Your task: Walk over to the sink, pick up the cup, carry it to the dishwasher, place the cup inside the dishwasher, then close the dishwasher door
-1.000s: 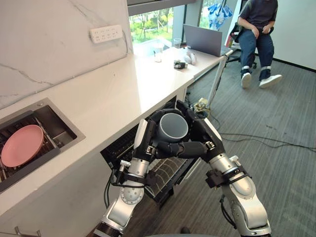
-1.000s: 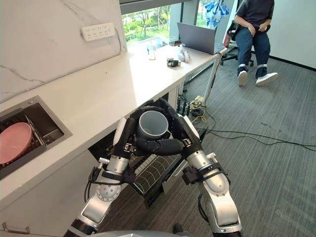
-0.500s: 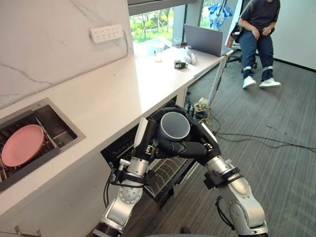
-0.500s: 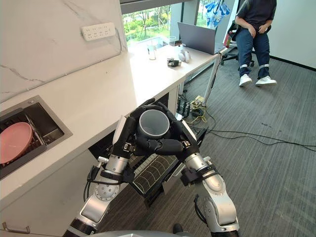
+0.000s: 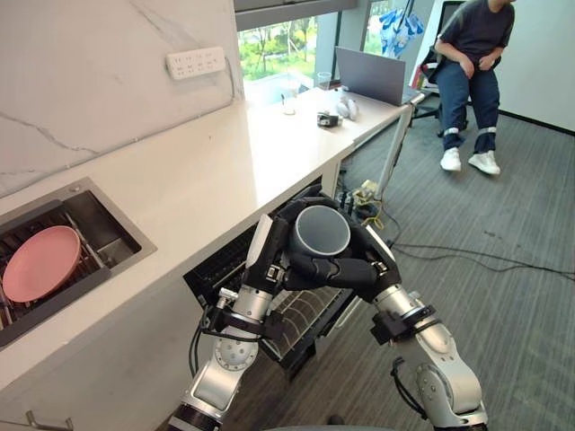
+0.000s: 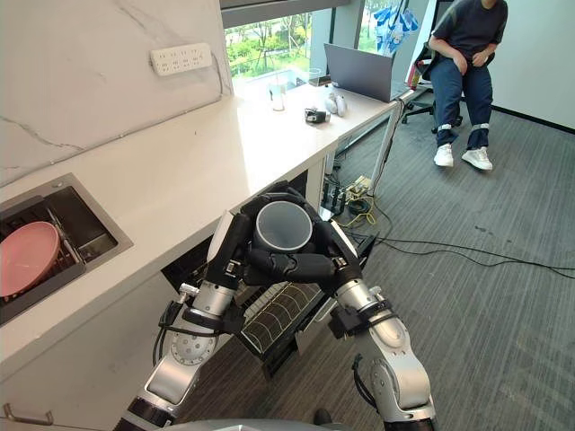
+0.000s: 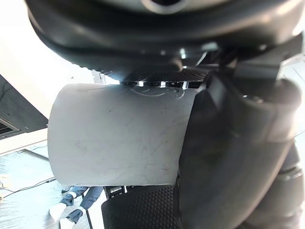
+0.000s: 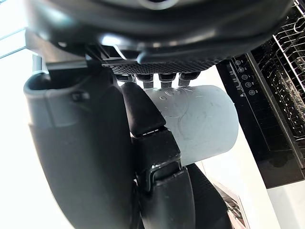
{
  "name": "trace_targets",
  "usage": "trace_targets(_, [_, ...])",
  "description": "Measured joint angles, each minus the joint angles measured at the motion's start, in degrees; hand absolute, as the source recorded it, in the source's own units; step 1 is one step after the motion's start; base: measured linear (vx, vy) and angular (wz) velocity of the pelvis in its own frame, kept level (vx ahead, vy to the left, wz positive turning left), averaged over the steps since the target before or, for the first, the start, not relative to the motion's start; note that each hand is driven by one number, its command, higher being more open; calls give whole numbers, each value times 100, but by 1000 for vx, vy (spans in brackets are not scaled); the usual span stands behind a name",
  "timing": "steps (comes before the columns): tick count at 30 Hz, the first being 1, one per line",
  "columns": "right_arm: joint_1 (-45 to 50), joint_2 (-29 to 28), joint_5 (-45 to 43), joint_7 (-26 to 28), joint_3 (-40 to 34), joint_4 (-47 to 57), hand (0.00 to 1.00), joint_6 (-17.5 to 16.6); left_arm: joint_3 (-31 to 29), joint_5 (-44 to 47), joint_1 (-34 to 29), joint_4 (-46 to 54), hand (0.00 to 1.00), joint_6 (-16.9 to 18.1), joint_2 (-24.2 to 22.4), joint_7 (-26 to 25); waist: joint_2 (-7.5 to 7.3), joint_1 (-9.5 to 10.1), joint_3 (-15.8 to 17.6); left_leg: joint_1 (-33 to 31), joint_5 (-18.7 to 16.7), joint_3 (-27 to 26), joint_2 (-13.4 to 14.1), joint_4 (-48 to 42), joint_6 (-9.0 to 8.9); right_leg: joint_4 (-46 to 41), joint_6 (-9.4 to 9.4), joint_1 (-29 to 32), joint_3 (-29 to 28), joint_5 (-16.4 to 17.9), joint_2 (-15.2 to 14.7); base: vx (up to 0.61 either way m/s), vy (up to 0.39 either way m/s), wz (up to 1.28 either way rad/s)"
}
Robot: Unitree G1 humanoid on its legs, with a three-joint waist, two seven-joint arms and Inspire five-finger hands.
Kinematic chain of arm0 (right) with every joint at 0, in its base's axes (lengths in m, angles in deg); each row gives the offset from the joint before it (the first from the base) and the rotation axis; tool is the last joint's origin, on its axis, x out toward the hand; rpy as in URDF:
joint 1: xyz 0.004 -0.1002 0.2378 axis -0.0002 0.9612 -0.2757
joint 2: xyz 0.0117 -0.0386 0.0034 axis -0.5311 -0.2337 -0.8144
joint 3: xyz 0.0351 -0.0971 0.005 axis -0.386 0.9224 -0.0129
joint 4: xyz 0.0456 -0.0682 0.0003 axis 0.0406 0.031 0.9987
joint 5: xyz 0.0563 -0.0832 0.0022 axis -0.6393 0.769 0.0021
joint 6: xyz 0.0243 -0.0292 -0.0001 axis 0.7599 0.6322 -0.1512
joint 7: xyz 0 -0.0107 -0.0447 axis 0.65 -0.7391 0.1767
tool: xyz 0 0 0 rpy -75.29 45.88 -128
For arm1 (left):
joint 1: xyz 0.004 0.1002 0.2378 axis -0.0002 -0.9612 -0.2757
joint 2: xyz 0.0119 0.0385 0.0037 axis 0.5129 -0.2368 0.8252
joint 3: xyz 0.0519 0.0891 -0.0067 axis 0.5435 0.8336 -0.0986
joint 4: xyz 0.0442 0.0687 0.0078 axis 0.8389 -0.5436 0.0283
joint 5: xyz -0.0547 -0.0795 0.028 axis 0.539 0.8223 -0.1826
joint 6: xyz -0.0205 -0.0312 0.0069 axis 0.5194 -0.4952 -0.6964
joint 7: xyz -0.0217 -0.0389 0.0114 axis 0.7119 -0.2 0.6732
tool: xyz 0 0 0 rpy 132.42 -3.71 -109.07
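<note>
A grey cup [image 5: 321, 232] is held upright between both hands, mouth up, above the open dishwasher [image 5: 296, 310]. My left hand [image 5: 272, 253] wraps its left side and my right hand [image 5: 356, 267] curls round its front and right. The left wrist view shows the cup [image 7: 114, 138] against the left hand [image 7: 228, 152]. In the right wrist view the cup [image 8: 200, 121] lies past the right hand's thumb [image 8: 152, 143]. The dishwasher's wire rack [image 6: 274, 314] sticks out under the counter edge, just below the hands.
The white counter [image 5: 180, 180] runs along the left, with a sink [image 5: 99, 229] holding a pink plate [image 5: 39, 263]. A laptop [image 5: 371, 74] and small items sit at the far end. A person [image 5: 472, 63] sits on a chair beyond. Cables [image 5: 467, 251] lie on the carpet.
The cup and both hands have barely moved. The seated person's feet have moved.
</note>
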State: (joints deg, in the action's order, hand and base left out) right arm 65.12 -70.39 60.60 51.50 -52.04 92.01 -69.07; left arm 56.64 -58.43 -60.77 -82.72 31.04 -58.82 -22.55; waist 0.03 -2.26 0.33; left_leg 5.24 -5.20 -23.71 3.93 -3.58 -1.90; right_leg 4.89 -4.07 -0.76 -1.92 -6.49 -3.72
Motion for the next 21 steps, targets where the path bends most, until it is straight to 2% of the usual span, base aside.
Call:
trace_targets(4, [-55,16,-91,-20,-46,2,100,20,79,144,0,0,0,4,11,117,-6,0,-19,-31,5,45,-7,-18,10,-1,-2,-2,48,1,-22,0,0,7])
trace_targets(5, [-82,51,-176,-12,-43,3,0,59,83,165,0,0,0,16,11,116,-8,0,-21,-34,5,49,-8,-20,12,-1,-3,-2,52,0,-26,0,0,0])
trace_targets(12, [-265,142,-195,-115,-126,-45,0,219,113,151,0,0,0,68,11,-93,-41,-2,-45,-58,8,77,-7,-25,17,-4,-7,-1,83,0,-37,-9,-10,1])
trace_targets(21, [-347,282,-98,-83,-148,-56,0,143,261,141,2,0,0,67,18,-392,-72,-13,-66,-75,7,95,-3,-41,18,-5,-8,1,100,1,-43,-41,-39,1])
